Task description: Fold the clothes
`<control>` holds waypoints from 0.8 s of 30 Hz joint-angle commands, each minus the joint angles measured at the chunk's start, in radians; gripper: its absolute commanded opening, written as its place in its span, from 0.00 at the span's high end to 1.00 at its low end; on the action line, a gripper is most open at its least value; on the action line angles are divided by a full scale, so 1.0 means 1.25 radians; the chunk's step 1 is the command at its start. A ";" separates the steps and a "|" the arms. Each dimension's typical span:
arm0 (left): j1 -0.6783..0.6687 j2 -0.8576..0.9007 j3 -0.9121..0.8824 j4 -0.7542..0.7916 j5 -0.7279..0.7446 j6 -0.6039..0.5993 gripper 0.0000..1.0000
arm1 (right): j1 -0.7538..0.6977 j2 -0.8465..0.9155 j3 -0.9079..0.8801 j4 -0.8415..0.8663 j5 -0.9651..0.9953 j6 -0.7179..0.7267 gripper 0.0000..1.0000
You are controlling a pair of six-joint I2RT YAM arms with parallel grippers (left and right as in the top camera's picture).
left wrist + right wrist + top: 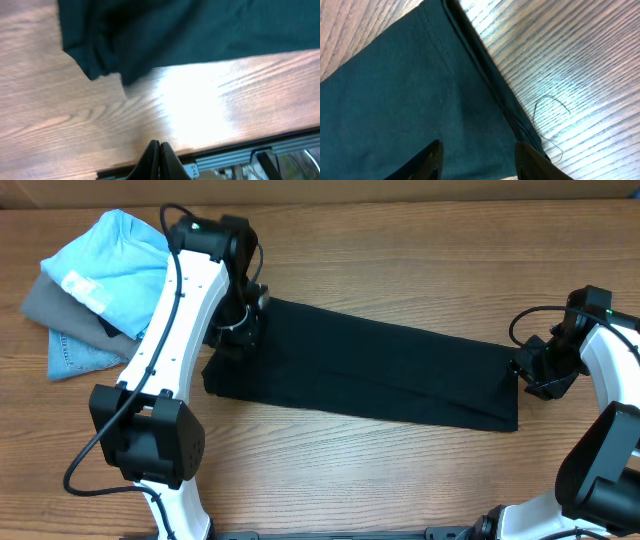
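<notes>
Black shirt (370, 370) flat; left end effector (157, 159) clenched empty, right end effector (477, 149) parted over its edge; I'd pinch both layers.

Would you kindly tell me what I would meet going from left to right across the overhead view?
Pile of light blue, grey and denim clothes → black T-shirt → right arm. The left arm overlaps both the pile and the T-shirt, so it is left out.

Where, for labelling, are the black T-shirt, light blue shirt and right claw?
black T-shirt (370, 370), overhead view, middle of fabric.
light blue shirt (120, 250), overhead view, top fold.
right claw (479, 148), right wrist view, midway between fingertips.
</notes>
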 commanded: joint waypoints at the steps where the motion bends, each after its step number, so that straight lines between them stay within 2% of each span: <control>1: -0.001 -0.018 -0.038 -0.003 0.058 -0.003 0.96 | -0.003 -0.026 -0.005 0.005 -0.005 0.000 0.51; 5: -0.013 -0.018 -0.051 -0.003 0.058 -0.001 0.96 | -0.003 -0.026 -0.005 0.007 -0.005 0.000 0.51; 7: -0.018 -0.018 -0.051 -0.002 0.047 -0.002 0.85 | -0.003 -0.026 -0.005 0.007 -0.005 0.000 0.51; 10: -0.018 -0.018 -0.051 0.009 0.024 -0.002 0.75 | -0.003 -0.026 -0.005 0.007 -0.005 0.000 0.50; 12: -0.017 -0.018 -0.051 0.028 0.001 -0.008 0.74 | -0.003 -0.026 -0.005 0.007 -0.006 0.002 0.50; 15: -0.015 -0.017 -0.052 0.071 -0.026 -0.033 0.72 | -0.003 -0.026 -0.005 0.009 -0.028 0.003 0.43; 18: -0.009 -0.017 -0.052 0.106 -0.031 -0.045 0.69 | -0.006 -0.026 -0.005 0.016 -0.054 0.002 0.42; 24: 0.050 -0.017 -0.055 0.153 -0.075 -0.137 0.62 | -0.037 -0.026 -0.005 0.025 -0.111 -0.007 0.42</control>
